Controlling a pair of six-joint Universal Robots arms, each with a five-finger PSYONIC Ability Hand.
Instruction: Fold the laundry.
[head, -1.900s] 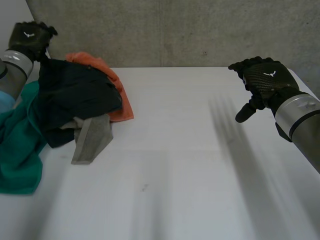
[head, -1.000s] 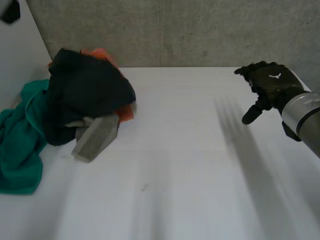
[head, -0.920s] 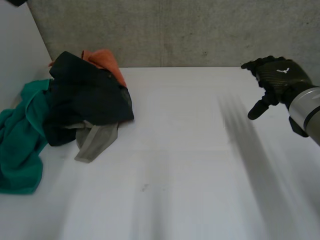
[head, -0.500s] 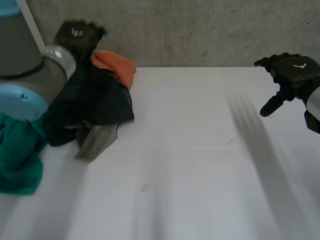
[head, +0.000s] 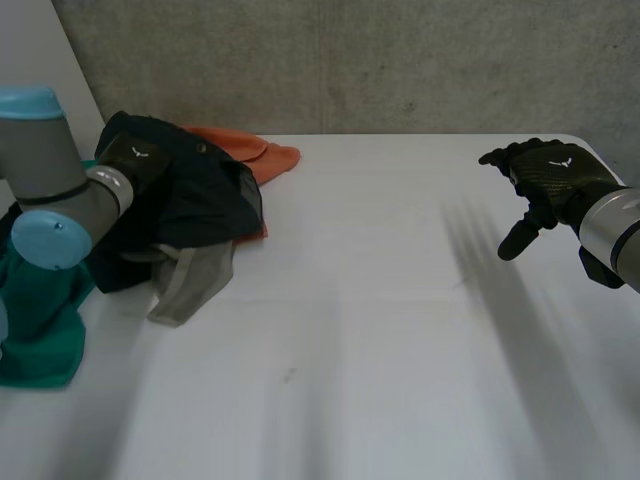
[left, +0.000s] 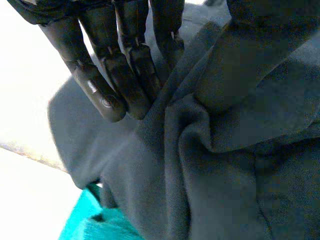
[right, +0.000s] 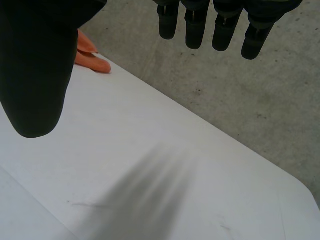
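Note:
A heap of laundry lies at the table's far left. A dark navy garment (head: 195, 200) is on top, an orange cloth (head: 255, 155) behind it, a grey cloth (head: 190, 285) under its front edge and a teal cloth (head: 40, 330) at the table's left edge. My left hand (head: 135, 158) rests on the navy garment's left part. In the left wrist view that hand (left: 125, 65) pinches a raised fold of the navy garment (left: 225, 175) between fingers and thumb. My right hand (head: 548, 172) hovers open above the table's far right, holding nothing.
The white table (head: 350, 330) stretches bare from the heap to the right hand. A grey concrete wall runs behind it. The right wrist view has the orange cloth (right: 90, 59) far off past the thumb of my right hand (right: 35, 65). Teal cloth (left: 95, 222) peeks from under the navy fold.
My left arm swung down from beyond the upper left onto the heap and its hand closed on the navy garment. The orange cloth spread out to the right. The right hand drifted slightly.

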